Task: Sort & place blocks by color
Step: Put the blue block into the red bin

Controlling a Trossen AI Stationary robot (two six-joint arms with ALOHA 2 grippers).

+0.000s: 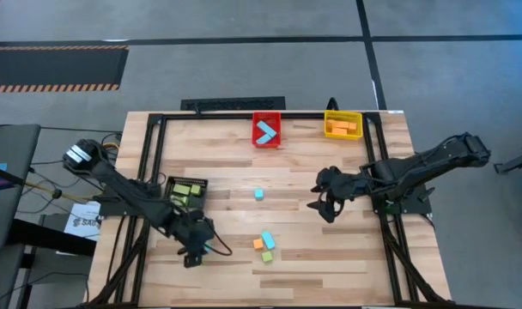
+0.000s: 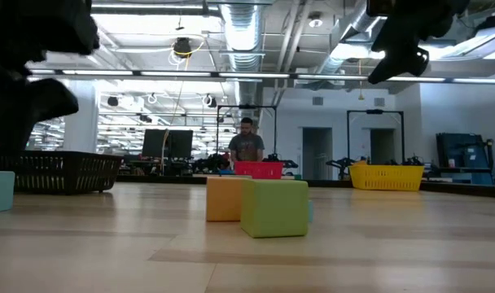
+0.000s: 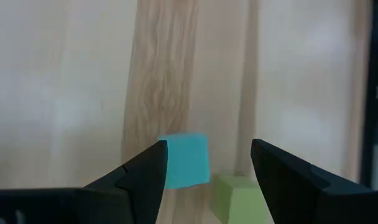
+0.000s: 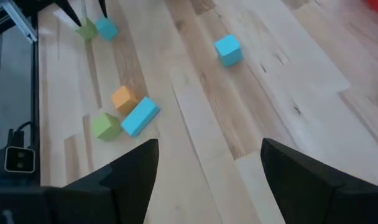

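The left end effector (image 3: 207, 174) is hovering open over a small light-blue cube block (image 3: 186, 160) on the near-left surface (image 1: 330, 257), probably light, rigid and smooth-sided, best pinched across opposite flat faces, while the right end effector (image 1: 323, 199) is waiting open at right.

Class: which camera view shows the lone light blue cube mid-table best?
The right wrist view: the lone light blue cube sits unobstructed on bare wood. The high view shows it only tiny. The low view hides it, and the left wrist view misses it.
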